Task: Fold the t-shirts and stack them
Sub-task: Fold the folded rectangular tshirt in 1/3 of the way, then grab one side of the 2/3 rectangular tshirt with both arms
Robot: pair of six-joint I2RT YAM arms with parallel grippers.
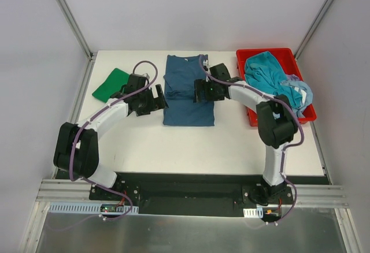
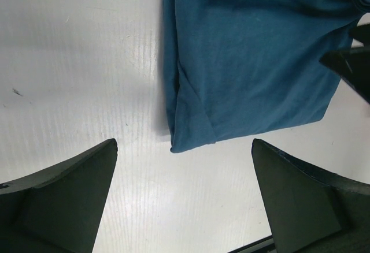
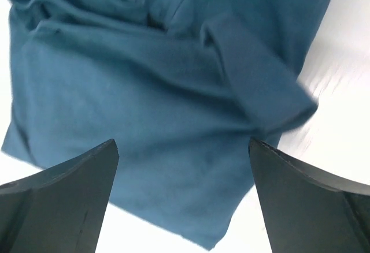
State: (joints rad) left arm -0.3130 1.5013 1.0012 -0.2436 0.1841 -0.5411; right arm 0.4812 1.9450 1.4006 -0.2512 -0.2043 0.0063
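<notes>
The white table (image 1: 173, 149) takes up most of the space between the enclosure walls, with both arms reaching out over it from the near edge. In the middle, towards the far side, lies the dark blue t-shirt (image 1: 188, 105), flat on the tabletop as a long, narrow rectangle. Its collar points to the far edge, and its sleeves are turned in over the body, leaving some rumpled cloth about halfway along. To its right, at the far right corner, sits a red bin (image 1: 260, 51) holding a crumpled teal t-shirt (image 1: 266, 74). A pale blue t-shirt (image 1: 300, 91) spills over the bin's right rim. Over on the far left a green t-shirt (image 1: 111, 85) lies folded small and set at an angle, well apart from the dark blue one. The left gripper (image 1: 155, 100) hovers at the left edge of the dark blue t-shirt (image 2: 254, 62). Its fingers (image 2: 69, 195) are spread wide with nothing in them, and the shirt's folded near corner shows on the table between them. The right gripper (image 1: 201, 91) hangs over the shirt's right side, its fingers (image 3: 63, 201) just as far apart and gripping nothing, with the cloth (image 3: 144, 120) and a turned-in sleeve below.
</notes>
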